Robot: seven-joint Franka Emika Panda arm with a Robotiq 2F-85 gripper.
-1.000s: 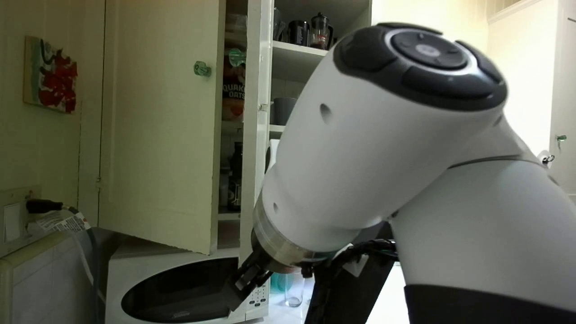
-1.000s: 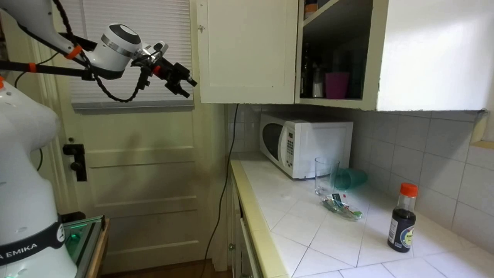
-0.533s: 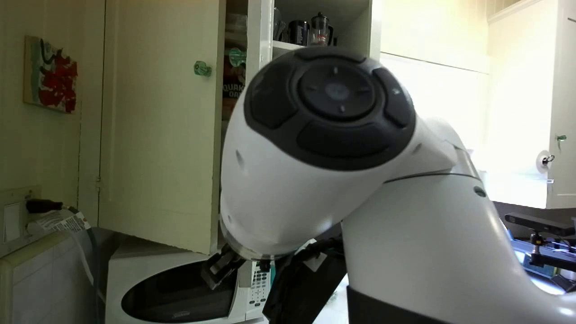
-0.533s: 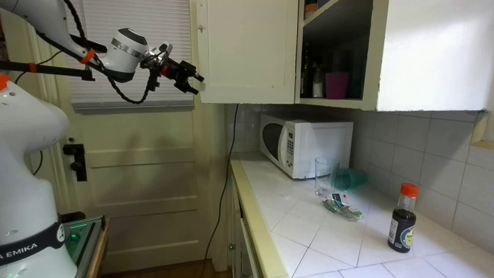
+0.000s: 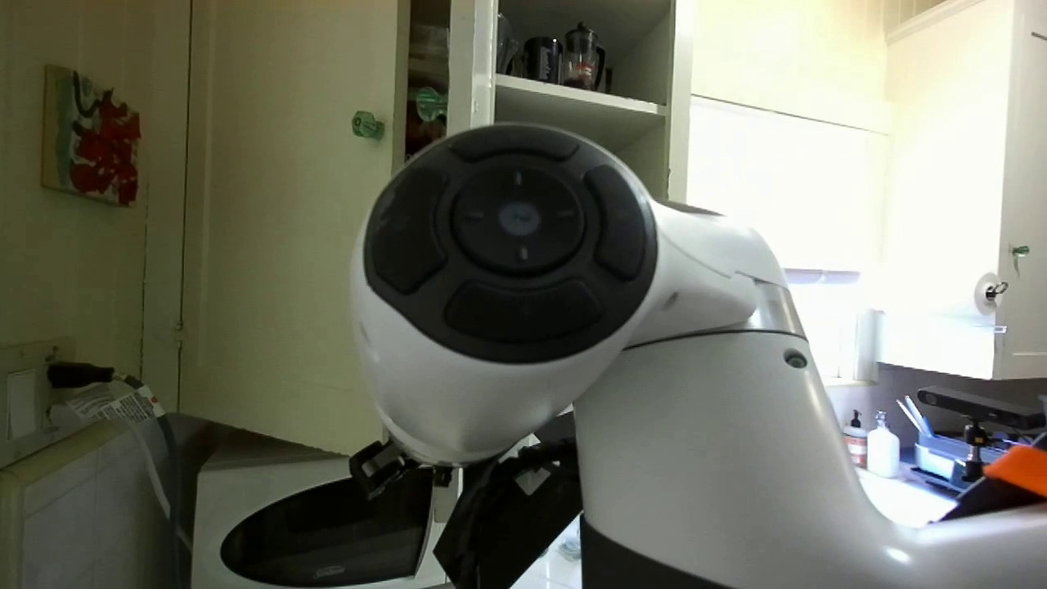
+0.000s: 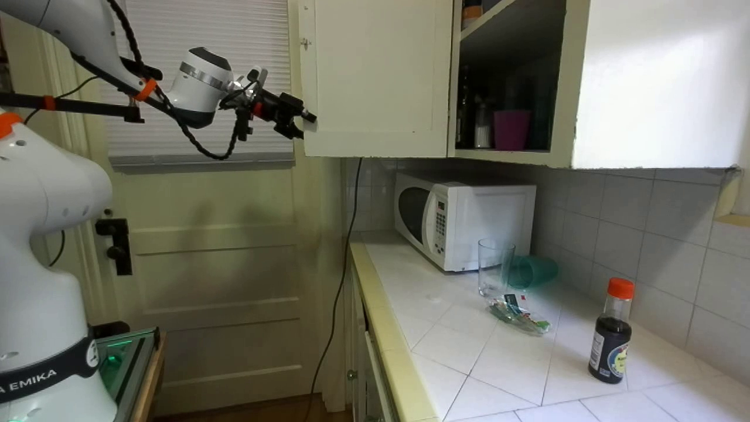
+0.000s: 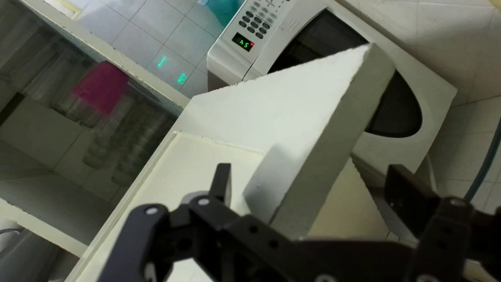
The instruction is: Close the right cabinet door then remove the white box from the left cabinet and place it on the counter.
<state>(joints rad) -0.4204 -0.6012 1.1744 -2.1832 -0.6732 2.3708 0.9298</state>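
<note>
White-tiled tabletop (image 6: 510, 370) carries a boxy white microwave (image 6: 491, 223). Tall cream-white panel door (image 6: 375, 79) stands open above. White jointed arm (image 5: 679, 417) points to it; black claw (image 7: 312, 180) spread wide, gripping nothing; door edge between its fingers (image 7: 409, 196) in the wrist view.

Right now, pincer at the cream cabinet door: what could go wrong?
The open black pincer appears to straddle the free edge of the cream-white panel door; a slip might scrape it.
The neighbouring cream door with a translucent green knob is ajar; the pincer could bump it.
Later, placing things on the white-tiled counter could topple the clear glass tumbler.
</note>
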